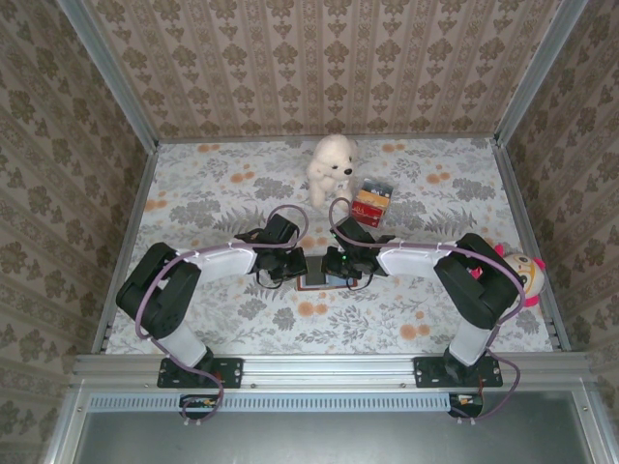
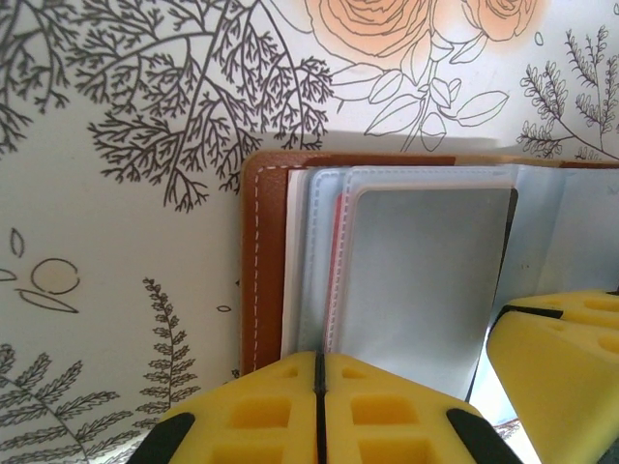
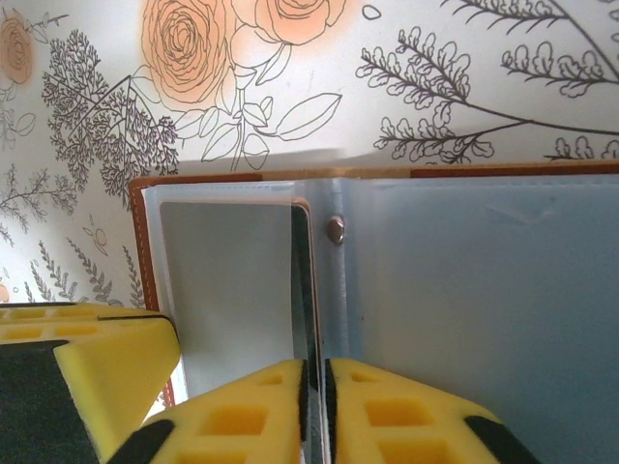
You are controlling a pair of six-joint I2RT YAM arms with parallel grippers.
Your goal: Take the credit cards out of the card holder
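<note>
Still the opening step: the holder (image 1: 315, 280) lies open mid-table with no card out, 1 red card (image 2: 336, 256) edge showing in a sleeve. At its 9 o'clock the left gripper (image 2: 319, 362) is pressed together; at 3 the right gripper (image 3: 317, 369) pinches the holder's thin flap. The next move calls for gripping a card edge and sliding it outward. A striped box (image 1: 371, 201) stands at 1 o'clock.
</note>
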